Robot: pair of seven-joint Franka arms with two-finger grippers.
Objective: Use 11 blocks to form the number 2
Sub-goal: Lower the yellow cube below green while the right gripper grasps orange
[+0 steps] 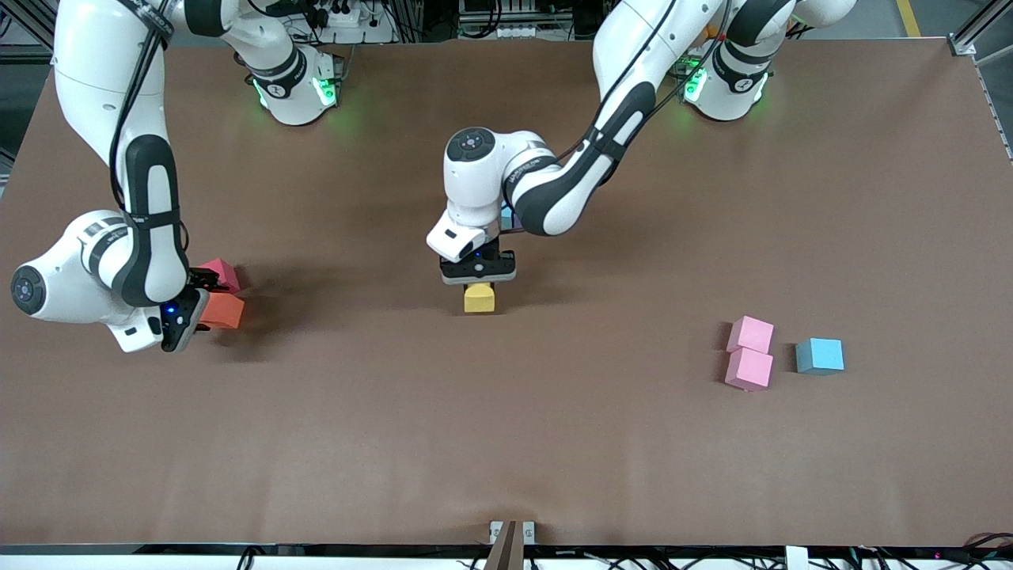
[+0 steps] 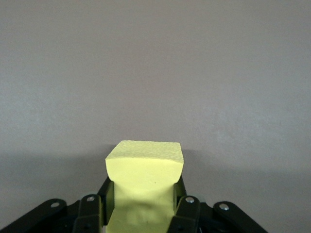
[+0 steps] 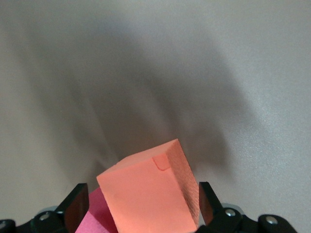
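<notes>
Blocks scattered, nothing resembling the number 2 in sight, so by judgement early in the task. Nearest the front edge, toward the left arm's end of the worktop (image 1: 554, 443): two pink blocks (image 1: 749, 369) touching, light blue block (image 1: 820, 355) just beside them, all untouched.

Farther in, at the worktop's middle: yellow block (image 1: 479, 298) directly beneath the left end effector (image 1: 479, 286), pinched between its fingers, foam visibly squeezed in the left wrist view. No long axis to mind on a cube; likely only a straight set-down at or near this spot.

Toward the right arm's end: orange block (image 1: 222, 311), tilted, at the right end effector (image 1: 198, 305); not gripped. Crimson block (image 1: 221, 273) touching it, slightly farther from the front edge. Right arm nearer to these two, left arm nearer to the pink pair.
</notes>
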